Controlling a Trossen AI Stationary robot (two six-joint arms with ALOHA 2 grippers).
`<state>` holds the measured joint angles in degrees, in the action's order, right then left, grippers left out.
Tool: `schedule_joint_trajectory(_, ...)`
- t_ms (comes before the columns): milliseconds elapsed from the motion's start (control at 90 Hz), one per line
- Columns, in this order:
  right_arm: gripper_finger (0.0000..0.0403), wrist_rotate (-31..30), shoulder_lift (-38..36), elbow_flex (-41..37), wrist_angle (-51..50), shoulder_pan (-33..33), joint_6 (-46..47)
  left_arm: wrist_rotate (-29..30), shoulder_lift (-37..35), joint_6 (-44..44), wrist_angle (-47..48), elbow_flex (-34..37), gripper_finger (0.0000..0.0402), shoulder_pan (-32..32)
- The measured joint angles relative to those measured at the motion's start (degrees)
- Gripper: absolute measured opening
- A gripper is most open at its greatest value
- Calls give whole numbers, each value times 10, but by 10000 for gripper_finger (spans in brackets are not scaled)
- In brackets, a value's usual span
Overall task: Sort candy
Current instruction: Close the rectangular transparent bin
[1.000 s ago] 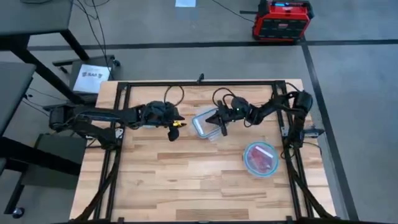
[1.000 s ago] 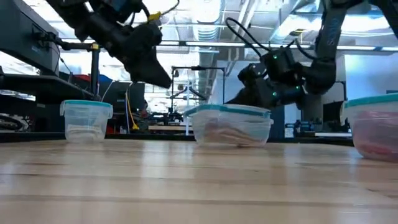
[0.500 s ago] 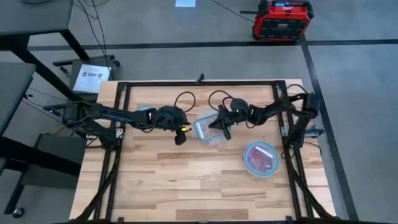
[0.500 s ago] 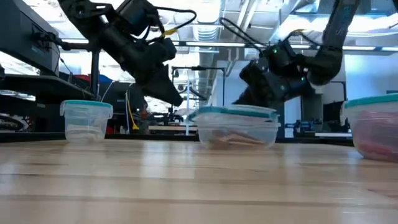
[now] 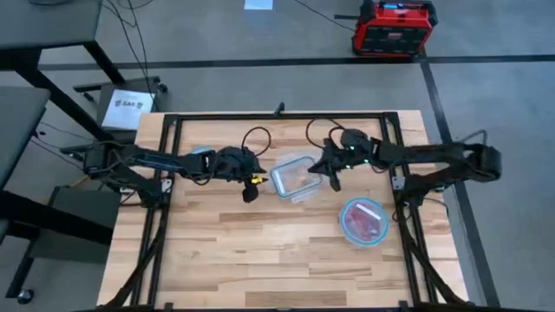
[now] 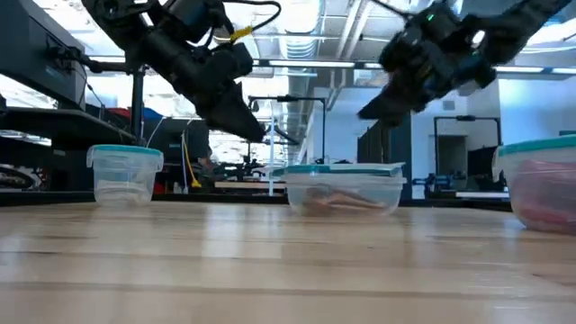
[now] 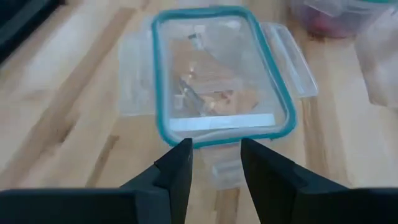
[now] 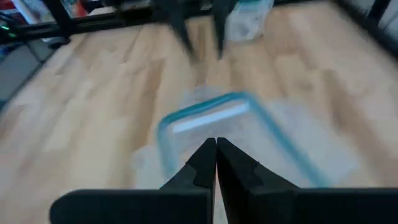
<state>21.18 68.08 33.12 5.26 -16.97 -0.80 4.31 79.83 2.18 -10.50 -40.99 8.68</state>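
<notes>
- Orange-white candy [image 7: 208, 87] lay inside the clear rectangular container [image 5: 293, 176] at mid-table.
- Red candy [image 5: 362, 222] filled the round container [image 5: 362, 222] nearby.
- The left gripper [image 7: 214, 163] hovered, fingers parted and empty, just beside the rectangular container.
- The right gripper [image 8: 216, 154] hung above it, fingers pressed together.

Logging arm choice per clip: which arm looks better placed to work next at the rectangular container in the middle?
Probably the left. The left gripper is open, low and aimed at the rectangular container, which holds orange-white candy. The right gripper is shut and raised above the container's rim in the low view.
</notes>
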Motion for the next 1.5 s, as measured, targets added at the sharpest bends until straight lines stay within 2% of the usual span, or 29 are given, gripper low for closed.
schedule_joint_trajectory(89,0,-54,-30,0,-91,60,45,5,-14,0,7,0,123,8)
schedule_joint_trajectory(233,0,-208,-40,0,-198,158,142,8,-13,5,14,-1,123,18)
schedule_joint_trajectory(333,0,-295,-40,0,-278,198,184,8,-9,5,32,-1,123,17)
schedule_joint_trajectory(411,0,-329,-40,-2,-327,209,185,8,-9,5,41,0,123,13)
schedule_joint_trajectory(533,0,-333,-40,-46,-295,199,159,8,-9,6,52,0,123,5)
schedule_joint_trajectory(711,0,-335,-40,-157,-42,157,118,8,-10,8,51,0,123,-6)
schedule_joint_trajectory(822,0,-342,-40,-190,39,124,88,8,-10,7,47,0,123,-6)
schedule_joint_trajectory(1233,0,-348,-35,-185,32,72,63,8,-10,7,47,0,123,-6)
schedule_joint_trajectory(1367,0,-329,-50,-145,-21,72,85,8,-10,6,47,0,123,-6)
schedule_joint_trajectory(1500,0,-311,-70,-67,-144,89,112,8,-10,0,51,0,123,-6)
